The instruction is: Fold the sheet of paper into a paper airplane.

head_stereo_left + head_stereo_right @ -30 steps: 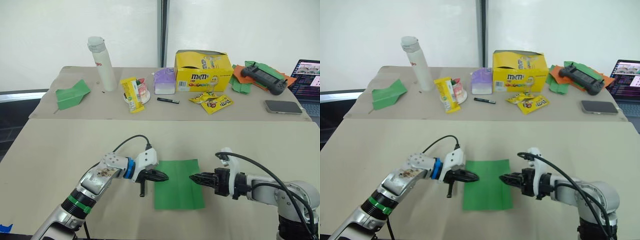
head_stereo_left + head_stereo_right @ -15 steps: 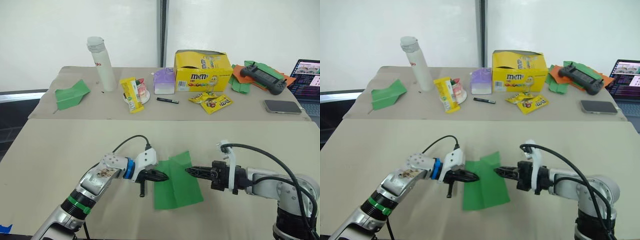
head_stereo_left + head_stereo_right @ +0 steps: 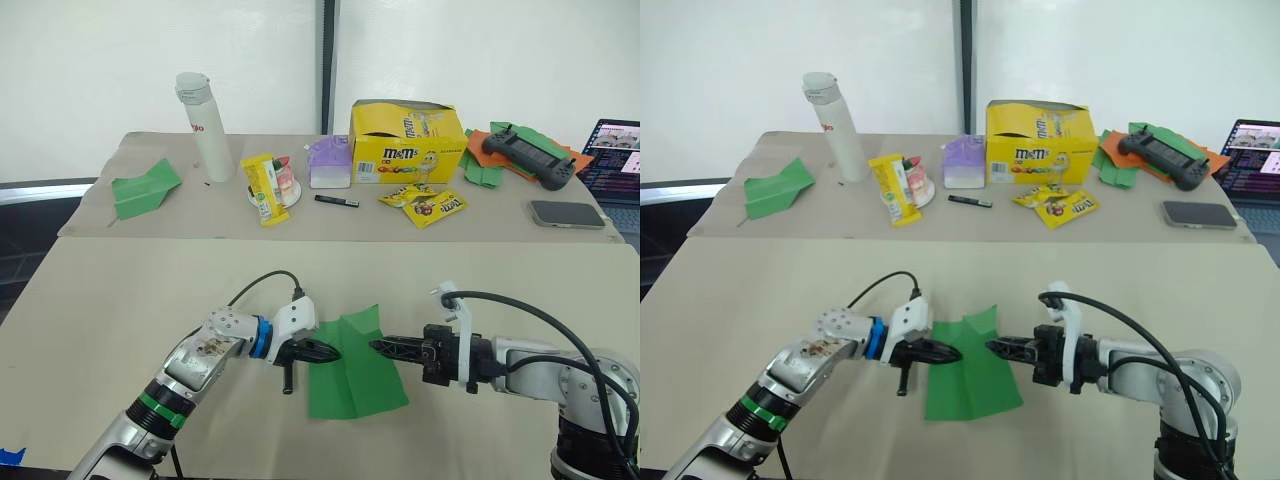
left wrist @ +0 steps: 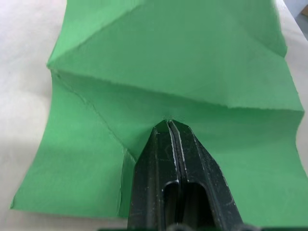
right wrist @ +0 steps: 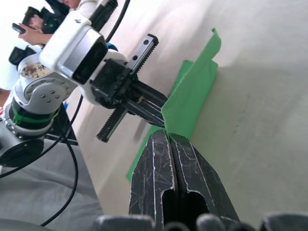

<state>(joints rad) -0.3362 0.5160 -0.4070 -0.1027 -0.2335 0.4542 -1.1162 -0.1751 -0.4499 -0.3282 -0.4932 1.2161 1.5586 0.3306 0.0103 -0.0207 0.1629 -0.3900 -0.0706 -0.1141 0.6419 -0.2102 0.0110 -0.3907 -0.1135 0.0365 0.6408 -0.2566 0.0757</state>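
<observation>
Green sheet of paper (image 3: pixel 352 368) lies partly lifted on the near table (image 3: pixel 120 320), the shut left gripper (image 3: pixel 330 352) pressing on its middle and the right gripper (image 3: pixel 378 346) clamped shut on its raised edge, with the yellow candy box (image 3: pixel 405 143) far behind

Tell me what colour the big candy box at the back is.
Yellow. The candy box shows best in the left eye view, behind the small packets.

Far table: white bottle (image 3: pixel 204 124) at 11 o'clock, green paper plane (image 3: pixel 142 188) at 10, yellow M&M's box (image 3: pixel 406 141) at 12, controller (image 3: pixel 527 155), phone (image 3: pixel 566 213), laptop (image 3: pixel 615 160) toward 2.
</observation>
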